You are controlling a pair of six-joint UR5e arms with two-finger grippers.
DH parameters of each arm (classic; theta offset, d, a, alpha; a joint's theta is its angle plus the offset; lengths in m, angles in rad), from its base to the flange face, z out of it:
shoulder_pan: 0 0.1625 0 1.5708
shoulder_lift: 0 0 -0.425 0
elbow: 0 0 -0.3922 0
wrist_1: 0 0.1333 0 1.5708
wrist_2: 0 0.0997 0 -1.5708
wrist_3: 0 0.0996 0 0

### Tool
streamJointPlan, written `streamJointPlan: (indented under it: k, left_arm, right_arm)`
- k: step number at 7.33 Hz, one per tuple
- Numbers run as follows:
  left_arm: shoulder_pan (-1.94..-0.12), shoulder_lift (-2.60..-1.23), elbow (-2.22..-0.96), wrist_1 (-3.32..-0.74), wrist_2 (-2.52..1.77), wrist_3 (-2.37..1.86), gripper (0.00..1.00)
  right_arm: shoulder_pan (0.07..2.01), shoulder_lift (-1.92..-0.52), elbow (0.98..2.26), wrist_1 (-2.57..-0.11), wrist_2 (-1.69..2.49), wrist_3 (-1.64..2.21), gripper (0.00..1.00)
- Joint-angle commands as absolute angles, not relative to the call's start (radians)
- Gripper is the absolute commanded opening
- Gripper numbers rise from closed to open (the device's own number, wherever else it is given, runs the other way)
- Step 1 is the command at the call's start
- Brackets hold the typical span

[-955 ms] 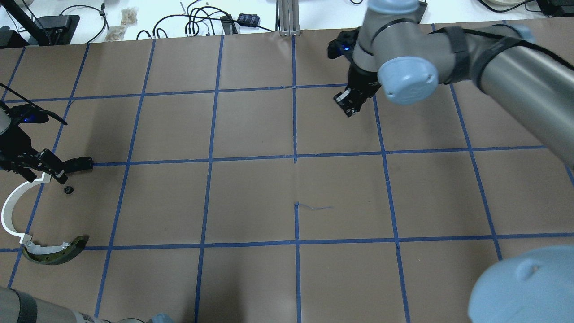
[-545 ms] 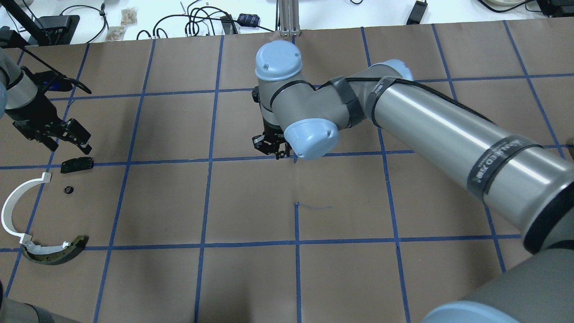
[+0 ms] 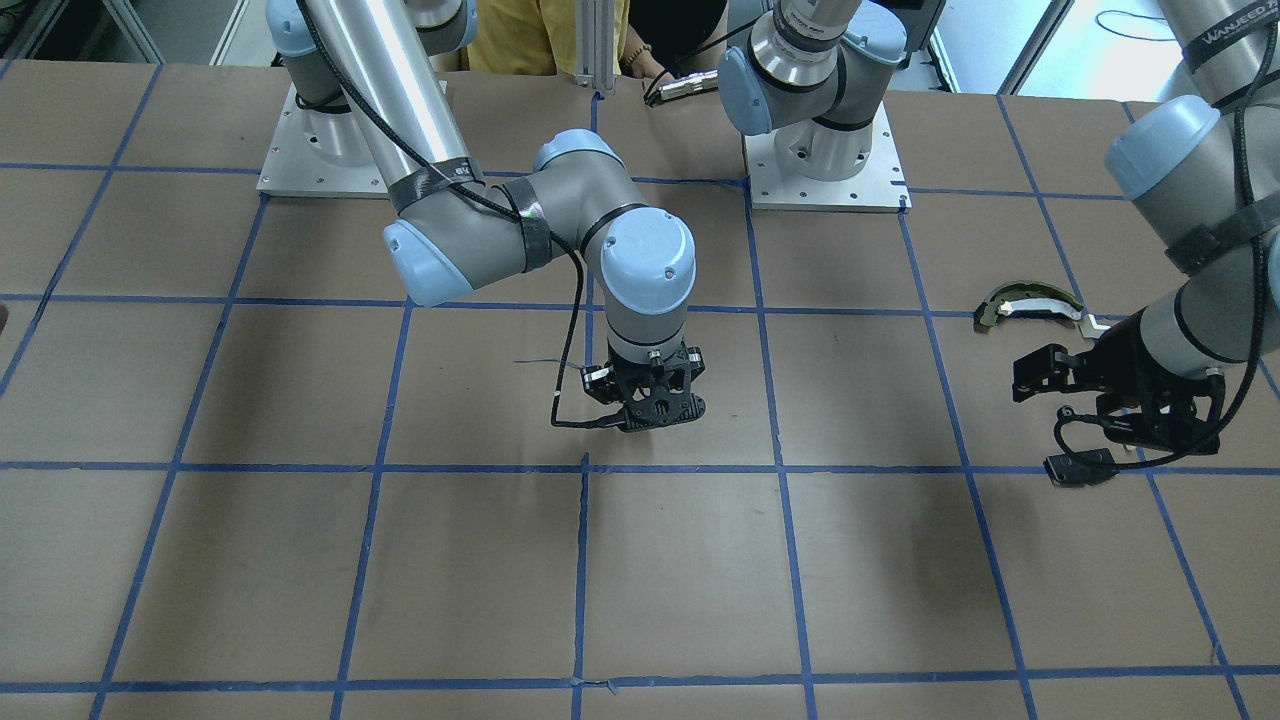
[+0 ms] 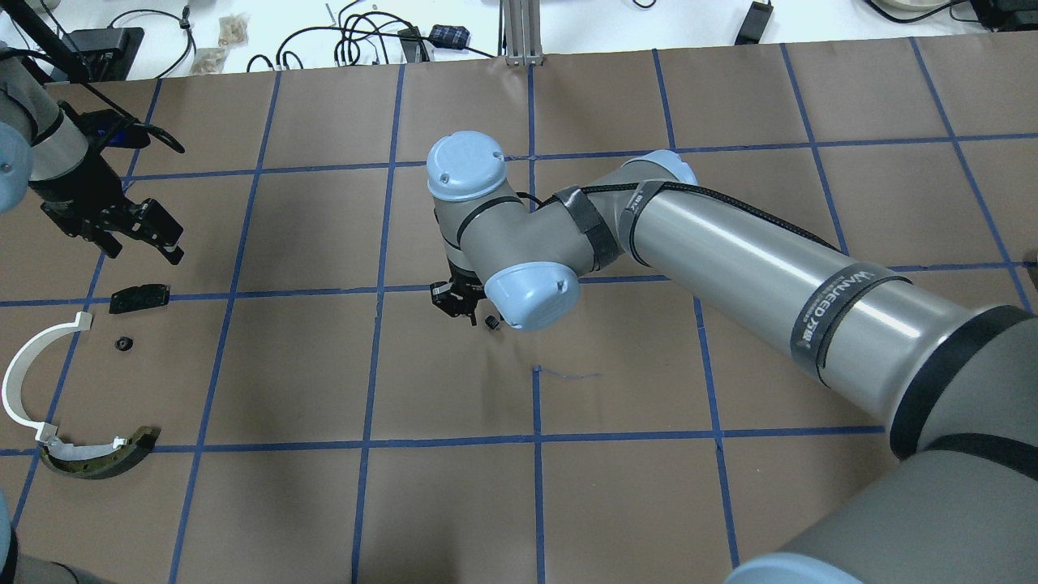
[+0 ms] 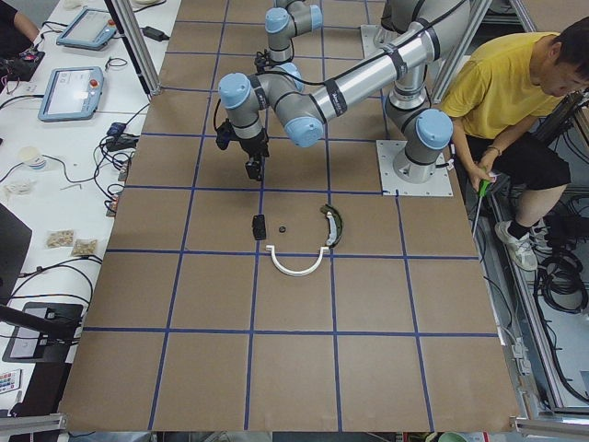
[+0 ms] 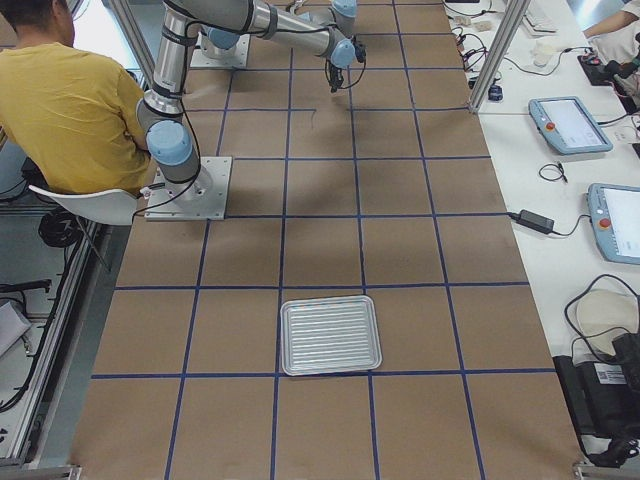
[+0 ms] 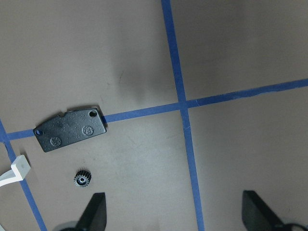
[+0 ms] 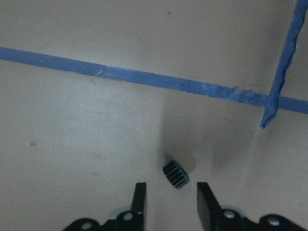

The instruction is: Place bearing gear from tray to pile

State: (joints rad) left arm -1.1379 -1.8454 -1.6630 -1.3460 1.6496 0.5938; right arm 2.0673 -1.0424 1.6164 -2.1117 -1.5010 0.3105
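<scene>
Item 1, tray (image 6: 330, 335): ribbed metal, rectangular, on the table (image 4: 616, 503) towards its right end. Seen in the exterior right view alone, well apart from both arms.

Item 2, bearing gear (image 8: 175, 174): small, black and toothed. It lies on the brown paper outside the tray, near mid-table. The right gripper (image 3: 650, 415) points straight down over it with fingers (image 8: 139, 202) spread and nothing clasped. The gear sits just ahead of the gap and touches neither finger.

Item 3, pile (image 4: 123, 343):
- black plate (image 7: 70, 129), one corner on the blue tape (image 7: 175, 72)
- second small gear (image 7: 83, 179), just beside the plate and apart from it
- white arc strip (image 4: 24, 373)
- olive curved piece (image 4: 101, 458), touching the arc's near end

Item 4, left gripper (image 7: 173, 195): raised above the paper on the far side of the plate, fingers wide apart and holding nothing.

Clearances: a tape line runs just beyond the bearing gear, and a loose tape end lies to one side. Bare paper stretches between the gear and the pile, which are well apart.

View notes: the overhead view puts the pile at the frame's left edge, while the exterior left view shows paper continuing well past it. The front-facing view hides most of the pile behind the left arm. Gear teeth are legible only in the wrist views. A person (image 5: 506, 83) in a yellow shirt sits behind the arm bases and shows clearly only in the side views.
</scene>
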Motion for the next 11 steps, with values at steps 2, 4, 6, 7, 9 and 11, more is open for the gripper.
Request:
streamJointPlan:
  k: [2, 4, 6, 7, 9, 11]
  left_arm:
    - [-1.250, -1.842, -1.661, -1.333, 1.647, 0.475, 1.00]
    - [-1.381, -1.854, -1.663, -1.322, 1.549, 0.274, 1.00]
    - [-1.568, -1.874, -1.666, -1.231, 1.525, 0.097, 1.00]
    - [-1.642, -1.890, -1.677, -1.200, 1.520, -0.032, 1.00]
    - [-1.765, -1.934, -1.680, -1.140, 1.523, -0.216, 1.00]
    - [-1.837, -1.995, -1.680, -1.083, 1.520, -0.352, 1.00]
  right_arm:
    - [1.898, -1.107, 1.582, -2.081, -1.494, 0.235, 1.00]
    - [1.710, -1.234, 1.574, -1.958, -1.493, -0.002, 1.00]
    - [1.564, -1.389, 1.553, -1.791, -1.494, -0.123, 1.00]
    - [1.562, -1.464, 1.486, -1.643, -1.500, -0.112, 1.00]
    - [1.563, -1.550, 1.450, -1.510, -1.512, -0.113, 1.00]
    - [1.566, -1.557, 1.479, -1.496, -1.648, -0.127, 1.00]
